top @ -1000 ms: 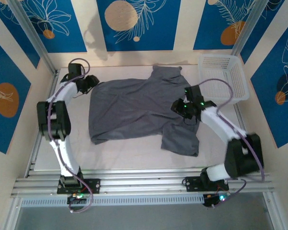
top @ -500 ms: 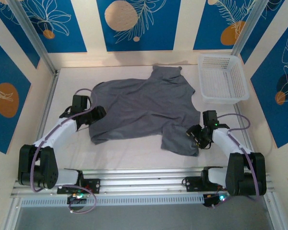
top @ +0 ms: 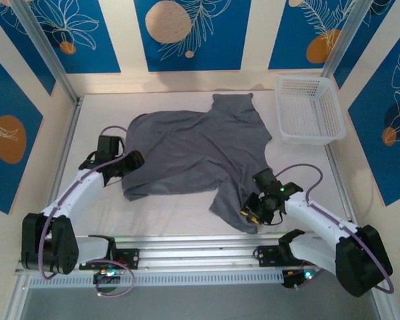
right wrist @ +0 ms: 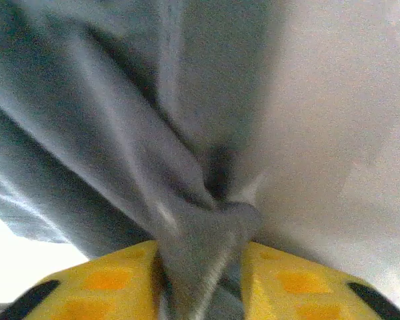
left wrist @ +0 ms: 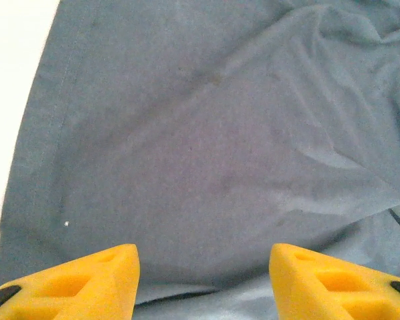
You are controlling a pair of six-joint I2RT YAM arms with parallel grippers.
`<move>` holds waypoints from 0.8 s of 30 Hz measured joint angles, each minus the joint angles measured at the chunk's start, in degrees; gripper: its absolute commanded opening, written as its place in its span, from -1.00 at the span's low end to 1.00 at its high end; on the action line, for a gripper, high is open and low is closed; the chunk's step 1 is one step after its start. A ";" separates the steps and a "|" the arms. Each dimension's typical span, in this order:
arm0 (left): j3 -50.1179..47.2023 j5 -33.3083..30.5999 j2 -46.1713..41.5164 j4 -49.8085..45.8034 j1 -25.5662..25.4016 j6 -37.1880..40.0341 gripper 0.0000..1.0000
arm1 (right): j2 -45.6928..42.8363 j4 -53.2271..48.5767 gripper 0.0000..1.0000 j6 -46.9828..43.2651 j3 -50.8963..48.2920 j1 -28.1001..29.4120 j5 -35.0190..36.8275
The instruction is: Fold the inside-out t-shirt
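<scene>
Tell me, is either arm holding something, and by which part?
The right tool pinches a bunched fold of the grey t-shirt at its near right corner. The left tool stands open above the shirt's left edge, holding nothing.

A white plastic basket [top: 313,137] with slotted walls stands on a pale table [top: 180,217]. Behind the basket and to its left rise blue wall panels [top: 187,33] with orange discs and white leaf outlines. Well nearer than the basket, metal rails [top: 200,257] run crosswise
</scene>
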 measured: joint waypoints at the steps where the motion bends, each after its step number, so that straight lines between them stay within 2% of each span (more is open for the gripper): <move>1: -0.33 -0.15 -0.28 -0.09 0.00 0.00 0.08 | -1.36 -1.64 0.03 0.00 0.35 -0.15 0.94; 3: -0.68 -0.22 -0.46 -0.39 0.00 0.02 0.07 | -3.65 -4.39 0.03 -0.42 2.01 -1.49 3.82; 6: -0.74 -0.22 -0.50 -0.48 0.00 0.02 0.07 | -4.48 -3.85 0.03 -1.79 4.15 -7.63 6.21; 8: -0.76 -0.24 -0.76 -0.68 0.00 0.09 0.07 | -2.16 -1.16 0.04 -2.69 4.17 -13.29 6.47; 12: -0.74 -1.16 -2.60 -2.03 0.00 0.48 0.07 | 6.08 4.50 0.04 -4.72 4.17 -17.40 5.86; 14: -0.74 -1.95 -3.72 -2.69 0.00 0.70 0.07 | 9.40 7.43 -0.17 -5.62 4.17 -17.53 5.09; 15: -0.76 -2.32 -4.04 -2.99 0.00 0.90 0.06 | 10.40 8.55 -0.40 -6.03 4.17 -17.53 4.98; 16: -0.76 -2.64 -4.22 -3.26 0.00 0.96 0.06 | 11.41 9.84 -0.75 -6.78 4.17 -17.53 4.98; 17: -0.76 -2.95 -4.28 -3.50 0.00 1.09 0.05 | 12.20 10.84 -1.00 -7.17 4.17 -17.70 5.03; 24: -1.05 -4.02 -4.20 -4.61 0.00 1.36 0.05 | 13.33 14.86 -1.00 -9.66 4.28 -24.20 10.54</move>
